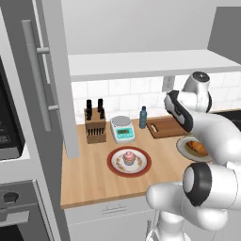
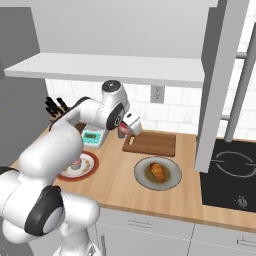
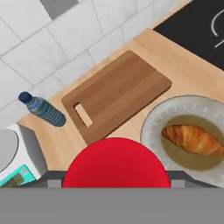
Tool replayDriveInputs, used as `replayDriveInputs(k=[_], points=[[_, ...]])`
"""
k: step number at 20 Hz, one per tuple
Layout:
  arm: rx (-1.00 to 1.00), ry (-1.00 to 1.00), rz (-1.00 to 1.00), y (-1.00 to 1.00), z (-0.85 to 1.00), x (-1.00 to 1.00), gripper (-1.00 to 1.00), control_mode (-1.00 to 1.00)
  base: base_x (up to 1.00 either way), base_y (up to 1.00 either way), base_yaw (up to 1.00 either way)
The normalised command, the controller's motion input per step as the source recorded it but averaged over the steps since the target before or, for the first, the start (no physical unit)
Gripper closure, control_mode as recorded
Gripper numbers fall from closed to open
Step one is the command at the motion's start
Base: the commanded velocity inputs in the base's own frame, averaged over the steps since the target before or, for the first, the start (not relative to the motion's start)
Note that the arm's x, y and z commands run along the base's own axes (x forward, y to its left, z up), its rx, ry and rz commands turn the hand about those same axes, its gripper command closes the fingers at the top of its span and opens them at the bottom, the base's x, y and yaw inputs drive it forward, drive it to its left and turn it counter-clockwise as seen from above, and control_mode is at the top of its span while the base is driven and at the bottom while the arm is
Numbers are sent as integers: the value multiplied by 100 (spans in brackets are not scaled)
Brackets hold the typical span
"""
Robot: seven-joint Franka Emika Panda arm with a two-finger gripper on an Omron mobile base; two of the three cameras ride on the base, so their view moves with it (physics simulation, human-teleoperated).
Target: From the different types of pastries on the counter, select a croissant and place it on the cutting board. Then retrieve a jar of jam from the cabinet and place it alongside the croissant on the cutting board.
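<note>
Two plates sit on the counter (image 2: 125,190). On the left is the pink cupcake (image 1: 129,157) on its red-rimmed plate (image 1: 115,164). Next come the knife block (image 1: 95,124), the scale (image 1: 122,128) and the blue bottle (image 1: 143,117). The gripper (image 2: 123,131) holds the red jar of jam (image 2: 121,132) high over the counter, in front of the cutting board (image 2: 155,144). The croissant (image 2: 158,172) lies on its grey plate (image 2: 172,182), just in front of the board.
</note>
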Motion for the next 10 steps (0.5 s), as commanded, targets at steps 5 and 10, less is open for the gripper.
replayDriveInputs(k=[5, 10], points=[[-23, 3, 0, 20, -92, 0, 100, -100, 0, 0, 0], [1, -4, 0, -8, -20, 15, 100, -100, 0, 0, 0]])
